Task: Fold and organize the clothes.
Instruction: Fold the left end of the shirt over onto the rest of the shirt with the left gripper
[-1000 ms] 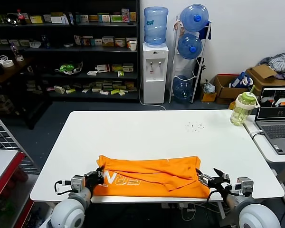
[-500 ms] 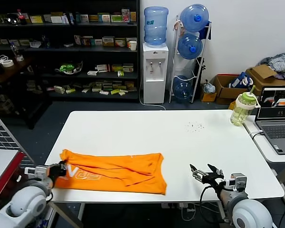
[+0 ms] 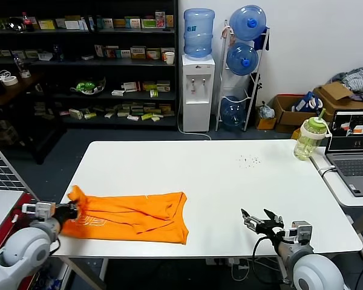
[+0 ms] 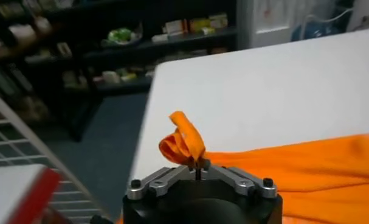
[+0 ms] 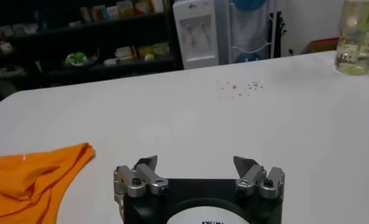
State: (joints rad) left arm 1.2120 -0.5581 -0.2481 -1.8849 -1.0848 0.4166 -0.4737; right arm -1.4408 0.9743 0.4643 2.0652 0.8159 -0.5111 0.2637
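The orange T-shirt (image 3: 133, 216), folded into a rumpled strip on the tabletop (image 3: 230, 181) near its left front corner, is clamped at one end by the left tool (image 3: 70, 211); the right tool (image 3: 261, 221) is held spread apart, empty, near the front edge.

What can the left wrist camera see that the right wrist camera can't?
Only the left wrist view shows the left gripper shut on a bunched corner of the shirt, by the table edge. Only the right wrist view shows the right gripper, open and empty above bare table, plus dark specks, a bottle and a water dispenser. Both show the orange shirt, the white table and dark shelves behind.
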